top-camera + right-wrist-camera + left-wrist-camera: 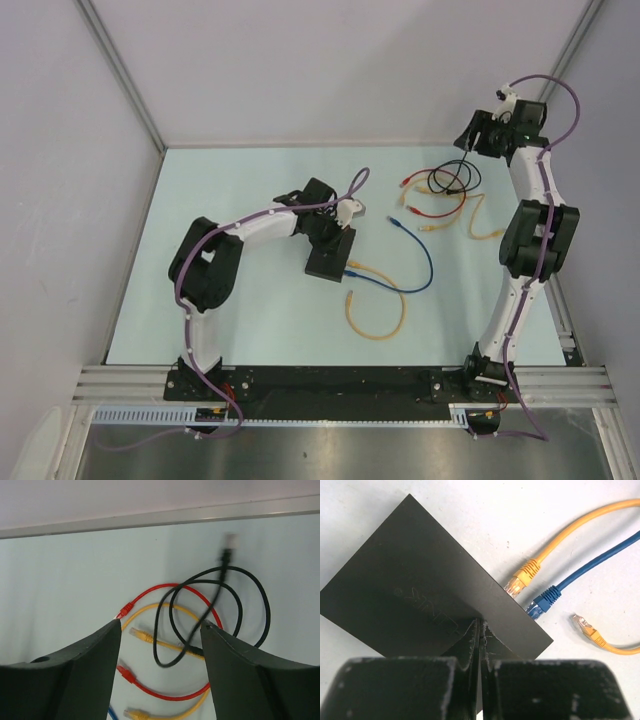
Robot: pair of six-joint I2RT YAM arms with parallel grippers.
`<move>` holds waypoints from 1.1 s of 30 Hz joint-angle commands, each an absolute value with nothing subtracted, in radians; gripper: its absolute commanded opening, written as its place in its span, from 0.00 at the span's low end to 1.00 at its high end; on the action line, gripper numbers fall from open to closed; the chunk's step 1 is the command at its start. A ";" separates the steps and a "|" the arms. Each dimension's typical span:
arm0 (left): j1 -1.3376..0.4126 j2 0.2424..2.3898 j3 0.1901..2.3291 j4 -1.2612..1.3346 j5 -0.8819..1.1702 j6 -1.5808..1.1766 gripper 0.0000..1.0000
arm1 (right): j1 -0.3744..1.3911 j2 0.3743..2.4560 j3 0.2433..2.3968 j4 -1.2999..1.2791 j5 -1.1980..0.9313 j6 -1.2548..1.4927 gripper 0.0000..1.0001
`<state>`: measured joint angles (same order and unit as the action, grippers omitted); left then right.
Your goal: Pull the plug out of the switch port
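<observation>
The switch [330, 256] is a flat black box in mid-table; it fills part of the left wrist view [420, 585]. A yellow plug [520, 580] and a blue plug [541, 603] sit in ports on its right edge. My left gripper [480, 626] is shut, its tips resting on the switch's top near that edge; it also shows in the top view [336, 228]. My right gripper [160, 625] is open and empty, high over loose cables at the back right [478, 140]. A blurred black cable [220, 580] hangs between its fingers, touching neither.
Loose red cable [165, 695], yellow cable [150, 639] and a black cable loop [452, 180] lie at the back right. The plugged yellow cable [378, 305] loops toward the front; the blue cable [420, 262] curves right. A free yellow plug [585, 629] lies beside the switch.
</observation>
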<state>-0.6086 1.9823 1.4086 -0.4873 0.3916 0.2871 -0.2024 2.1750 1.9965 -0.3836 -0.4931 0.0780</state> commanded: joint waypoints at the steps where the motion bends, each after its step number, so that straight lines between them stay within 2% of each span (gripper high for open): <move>1: -0.600 1.973 1.441 -0.592 0.348 0.305 0.02 | -0.163 2.082 2.028 -0.394 -0.429 0.046 0.70; 6: -0.555 1.902 1.488 -0.597 0.466 0.268 0.06 | -0.092 2.026 2.048 -0.572 -0.498 -0.052 0.70; 13: -0.482 1.819 1.425 -0.541 0.462 0.178 0.13 | 0.046 2.049 1.908 -0.597 -0.580 -0.110 0.68; 15: -0.450 1.819 1.414 -0.571 0.448 0.179 0.14 | 0.104 2.077 1.895 -0.620 -0.583 -0.126 0.61; 16: -0.440 1.818 1.407 -0.575 0.415 0.184 0.14 | 0.123 2.106 1.891 -0.633 -0.601 -0.126 0.48; 18: -0.419 1.815 1.375 -0.591 0.390 0.222 0.11 | 0.175 2.121 1.881 -0.646 -0.618 -0.103 0.36; 19: -0.413 1.816 1.361 -0.595 0.371 0.232 0.09 | 0.190 2.134 1.864 -0.655 -0.623 -0.100 0.23; 22: -0.391 1.827 1.319 -0.641 0.397 0.265 0.01 | 0.261 2.161 1.818 -0.707 -0.635 -0.146 0.06; 27: -0.361 1.801 1.252 -0.654 0.448 0.326 0.00 | 0.348 2.152 1.686 -0.655 -0.621 -0.164 0.01; 33: -0.357 1.813 1.183 -0.606 0.495 0.408 0.01 | 0.416 2.207 1.719 -0.726 -0.555 -0.245 0.00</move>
